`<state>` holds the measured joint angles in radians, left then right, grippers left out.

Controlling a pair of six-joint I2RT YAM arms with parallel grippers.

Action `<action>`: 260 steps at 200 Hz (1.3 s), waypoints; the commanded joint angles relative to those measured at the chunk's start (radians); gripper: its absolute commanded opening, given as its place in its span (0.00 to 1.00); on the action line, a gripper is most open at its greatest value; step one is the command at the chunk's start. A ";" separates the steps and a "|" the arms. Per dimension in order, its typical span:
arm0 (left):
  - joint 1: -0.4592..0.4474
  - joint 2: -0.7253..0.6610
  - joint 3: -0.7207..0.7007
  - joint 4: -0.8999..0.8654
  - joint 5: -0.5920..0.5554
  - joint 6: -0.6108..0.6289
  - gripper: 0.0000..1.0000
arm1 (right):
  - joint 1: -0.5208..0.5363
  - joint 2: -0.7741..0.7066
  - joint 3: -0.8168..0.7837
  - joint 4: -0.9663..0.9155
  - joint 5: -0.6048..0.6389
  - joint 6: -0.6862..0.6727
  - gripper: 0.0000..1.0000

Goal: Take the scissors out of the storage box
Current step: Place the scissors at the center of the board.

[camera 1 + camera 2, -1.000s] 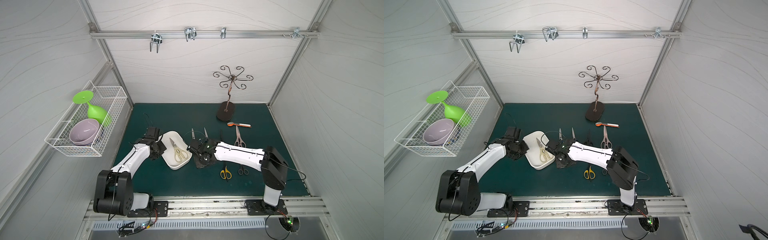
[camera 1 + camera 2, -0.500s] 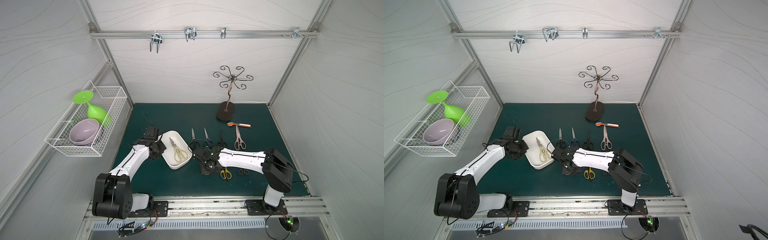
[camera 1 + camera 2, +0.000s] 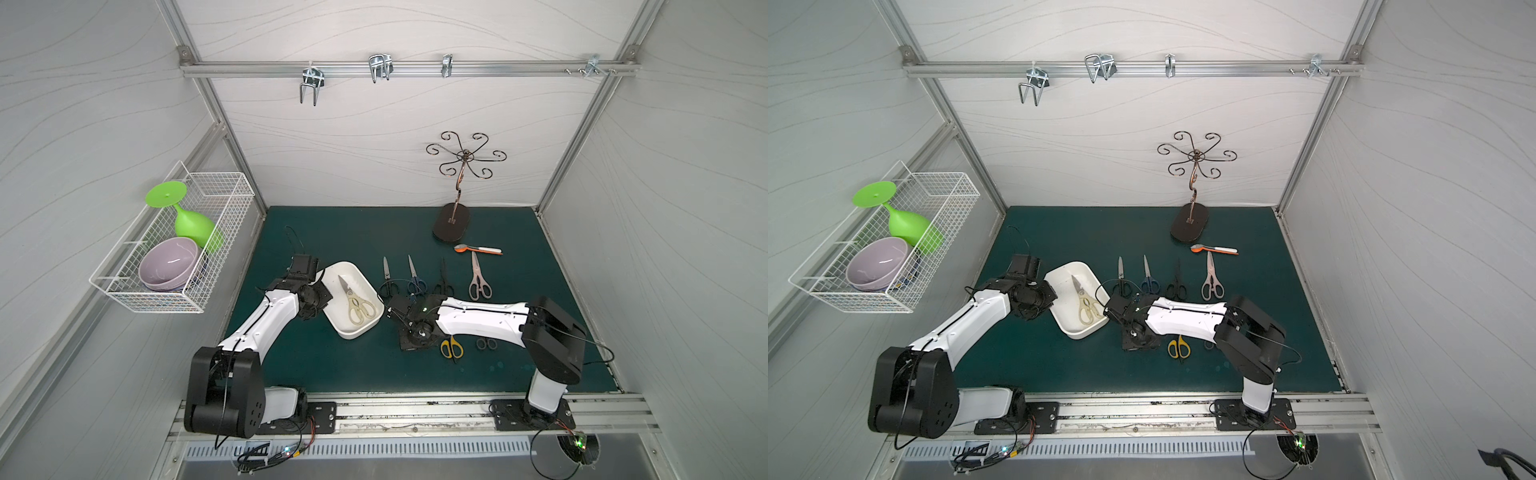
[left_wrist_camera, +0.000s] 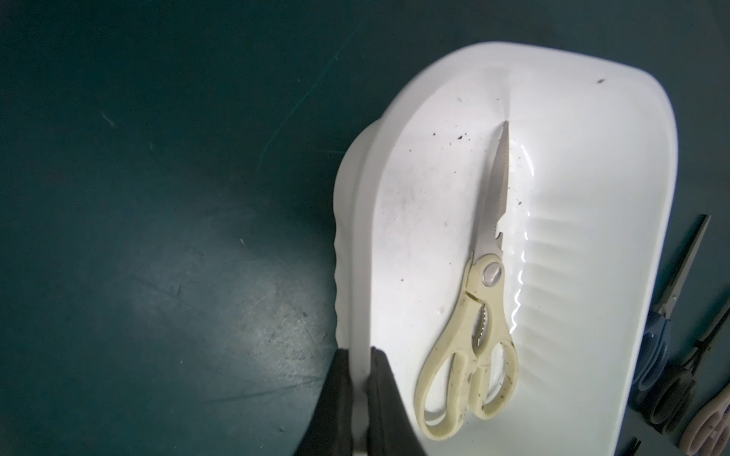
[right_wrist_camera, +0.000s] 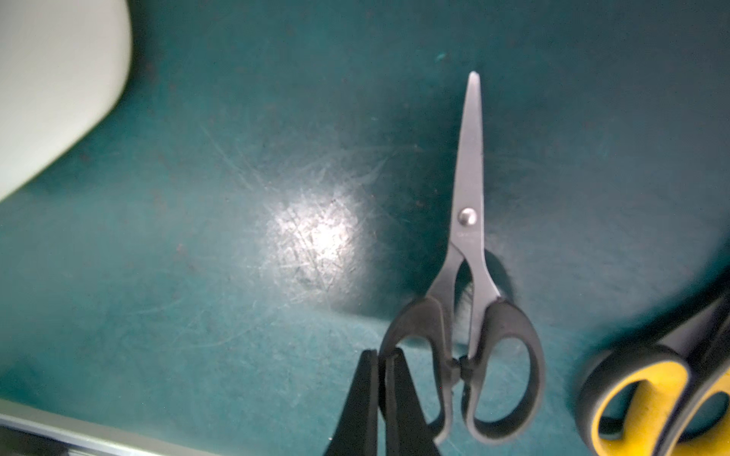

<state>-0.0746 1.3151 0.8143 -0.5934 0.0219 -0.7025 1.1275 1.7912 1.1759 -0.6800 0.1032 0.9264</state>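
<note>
In both top views we count one white box (image 3: pixel 358 332) on the green mat (image 3: pixel 332 232), with one pair of cream scissors (image 3: pixel 358 304) lying flat inside it. Six more pairs are out on the mat: a row of four, namely a black pair (image 3: pixel 386 271), a blue pair (image 3: pixel 415 282), a second black pair (image 3: pixel 443 285) and a pink pair (image 3: pixel 478 285), then a yellow pair (image 3: pixel 451 347) and a small dark pair (image 3: pixel 486 344) nearer the arms. We also count one spoon (image 3: pixel 478 249), one curly metal stand (image 3: pixel 457 187) and one wire basket (image 3: pixel 232 195) holding one green goblet (image 3: pixel 195 224) and one purple bowl (image 3: pixel 168 264). The left arm (image 3: pixel 266 320) stretches low to the box's left edge. The right arm (image 3: pixel 482 320) lies low across the mat, its wrist bent down beside the yellow pair. From the left wrist we see the left claw (image 4: pixel 358 379) pinching the box's rim, the cream scissors just inside. From the right wrist, the right claw (image 5: pixel 382 379) is pressed together on a handle loop of an eighth, black-handled pair (image 5: pixel 470 237), just beside the yellow pair; we cannot tell whether it rests on the mat
</note>
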 commanded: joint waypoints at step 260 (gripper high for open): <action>0.004 -0.050 0.002 -0.006 -0.050 0.048 0.00 | -0.032 -0.035 0.325 -0.099 0.068 -0.313 0.30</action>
<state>-0.0727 1.3003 0.8070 -0.6003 0.0002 -0.6811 1.1049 1.7390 1.4593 -0.7906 0.1642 0.7391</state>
